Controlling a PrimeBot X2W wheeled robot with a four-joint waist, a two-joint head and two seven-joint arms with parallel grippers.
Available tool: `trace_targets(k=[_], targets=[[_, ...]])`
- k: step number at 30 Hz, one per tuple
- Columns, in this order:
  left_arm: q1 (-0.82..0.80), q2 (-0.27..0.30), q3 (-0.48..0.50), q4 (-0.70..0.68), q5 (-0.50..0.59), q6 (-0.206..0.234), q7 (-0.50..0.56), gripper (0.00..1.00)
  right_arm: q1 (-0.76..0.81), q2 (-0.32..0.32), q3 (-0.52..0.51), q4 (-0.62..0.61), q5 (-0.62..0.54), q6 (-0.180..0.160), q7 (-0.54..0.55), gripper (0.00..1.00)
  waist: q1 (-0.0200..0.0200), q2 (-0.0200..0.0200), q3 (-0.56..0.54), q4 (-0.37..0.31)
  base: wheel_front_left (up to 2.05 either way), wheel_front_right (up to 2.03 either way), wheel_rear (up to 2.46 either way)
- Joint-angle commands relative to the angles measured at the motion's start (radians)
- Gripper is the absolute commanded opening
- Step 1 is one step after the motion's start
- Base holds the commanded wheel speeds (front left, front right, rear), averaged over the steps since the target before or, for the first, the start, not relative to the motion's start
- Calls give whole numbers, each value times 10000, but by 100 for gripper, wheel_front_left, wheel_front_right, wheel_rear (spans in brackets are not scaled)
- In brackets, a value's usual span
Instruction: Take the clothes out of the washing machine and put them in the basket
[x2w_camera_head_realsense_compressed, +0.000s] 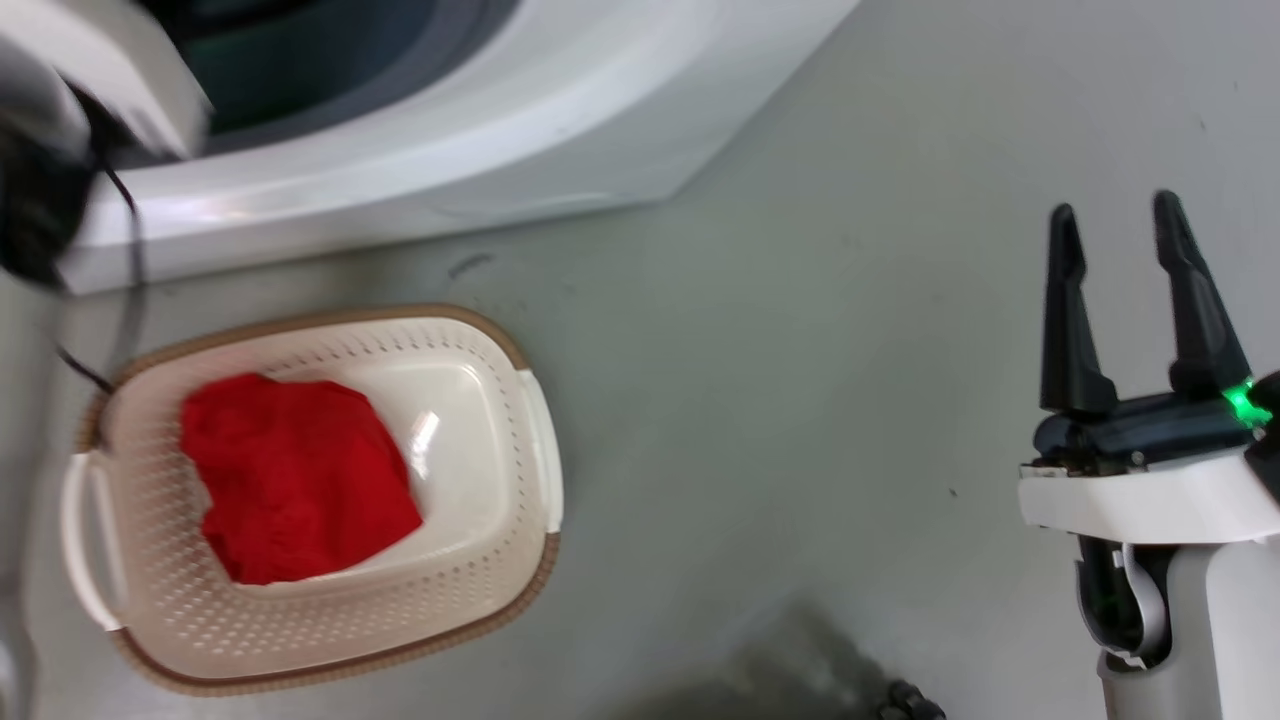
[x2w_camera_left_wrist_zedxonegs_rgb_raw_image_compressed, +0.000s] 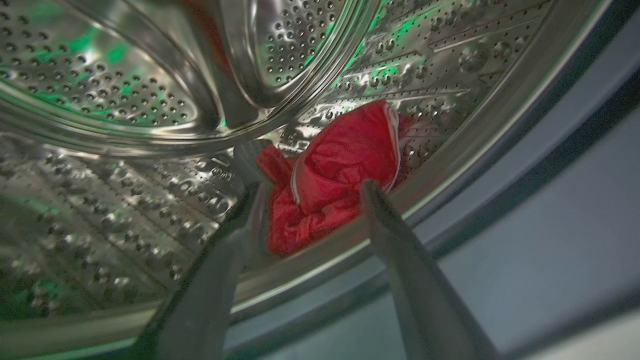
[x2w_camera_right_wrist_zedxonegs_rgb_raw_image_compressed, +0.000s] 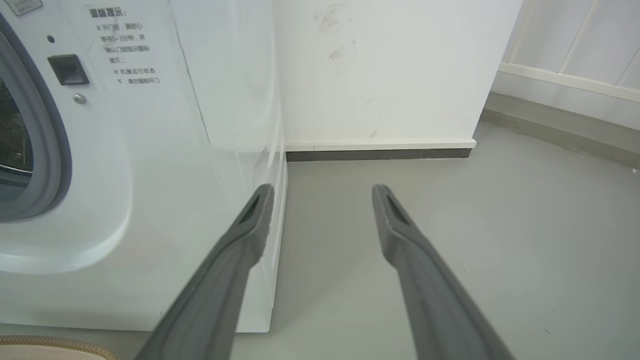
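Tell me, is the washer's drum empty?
Not empty. One crumpled red garment with white stripes lies in the perforated steel drum, just beyond the open left claw.

Your head view looks steeply down at the floor (x2w_camera_head_realsense_compressed: 800, 400), the washing machine (x2w_camera_head_realsense_compressed: 450, 150) across its upper left. Your left wrist view sits close inside the drum (x2w_camera_left_wrist_zedxonegs_rgb_raw_image_compressed: 100, 90). Your right wrist view looks low along the floor, sharing the machine's white front at left.

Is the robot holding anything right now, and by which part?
Nothing is held. The left end effector is open, pointing at the red fabric garment with white trim in the perforated steel drum; the right end effector is open too.
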Motion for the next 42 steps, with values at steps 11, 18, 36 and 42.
trace_targets(k=[11,18,36,42], targets=[[-5241,787,-220,1688,-1396,506,5019,100,-694,22,851,-112,1045,-8,-22,100,-1,0,2115,-1651,0,0,0],[-7052,1050,-550,2779,-998,895,6664,100,-775,22,1293,-164,1566,-7,-22,100,-1,0,2691,-2352,0,0,0],[-7318,1000,-1463,4506,-797,599,8289,100,-415,19,1204,-188,1917,-8,-22,100,-1,0,3046,-2362,0,0,0],[-7203,874,-1628,4706,-1183,301,8746,0,-433,19,1143,-191,1863,-8,-22,100,-1,0,3078,-2317,0,0,0]])
